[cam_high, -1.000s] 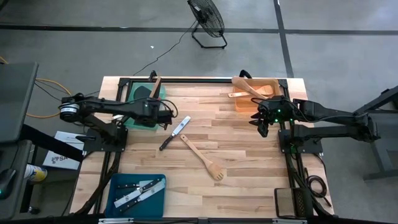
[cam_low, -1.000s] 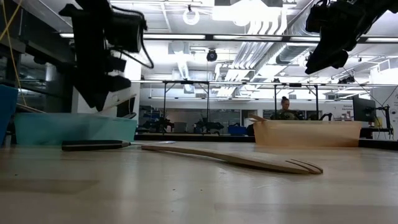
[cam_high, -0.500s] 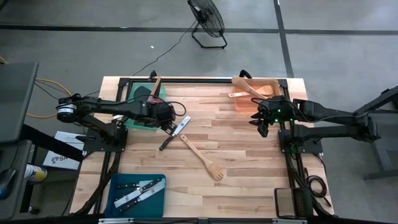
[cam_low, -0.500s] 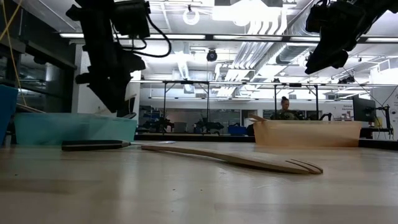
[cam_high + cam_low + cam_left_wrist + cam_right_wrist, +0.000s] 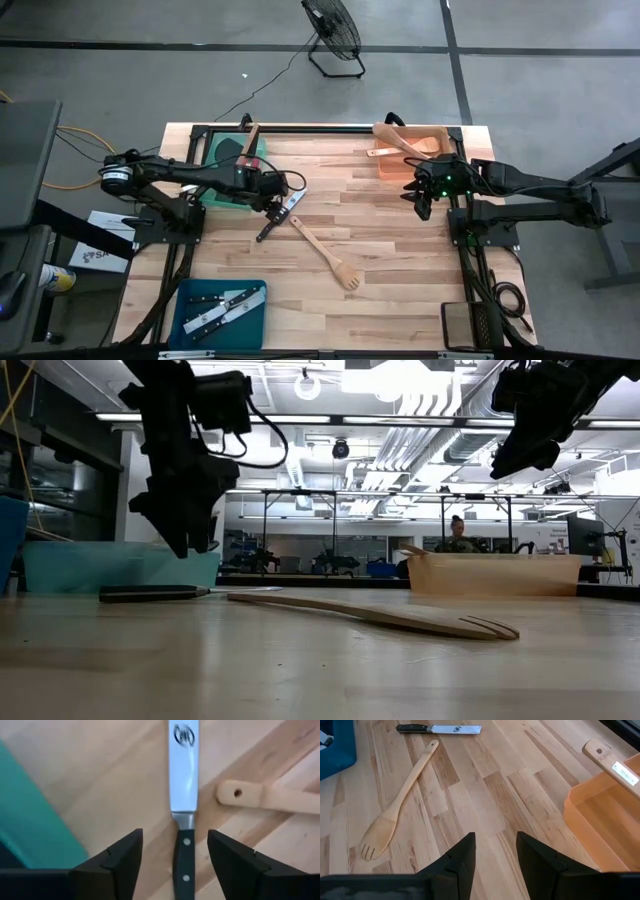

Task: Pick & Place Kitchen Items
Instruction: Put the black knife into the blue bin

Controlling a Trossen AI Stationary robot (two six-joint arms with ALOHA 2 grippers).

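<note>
A black-handled steel knife lies flat on the table, left of centre. A pale wooden slotted spoon lies beside it, its handle end near the blade. My left gripper is open, pointing down just above the knife. In the left wrist view its fingers stand on either side of the knife's handle without touching it. In the low view the gripper hangs clear above the knife. My right gripper is open and empty, raised beside the orange tray.
A teal-green tray with a spatula stands at the far left, close behind my left gripper. The orange tray holds wooden utensils. A blue tray with several knives sits at the near left. Bare tabletop lies between the spoon and the right arm.
My left gripper has moved from the teal-green tray's edge toward the table's right and near side and has come down over the knife. The knife and the spoon have not moved.
</note>
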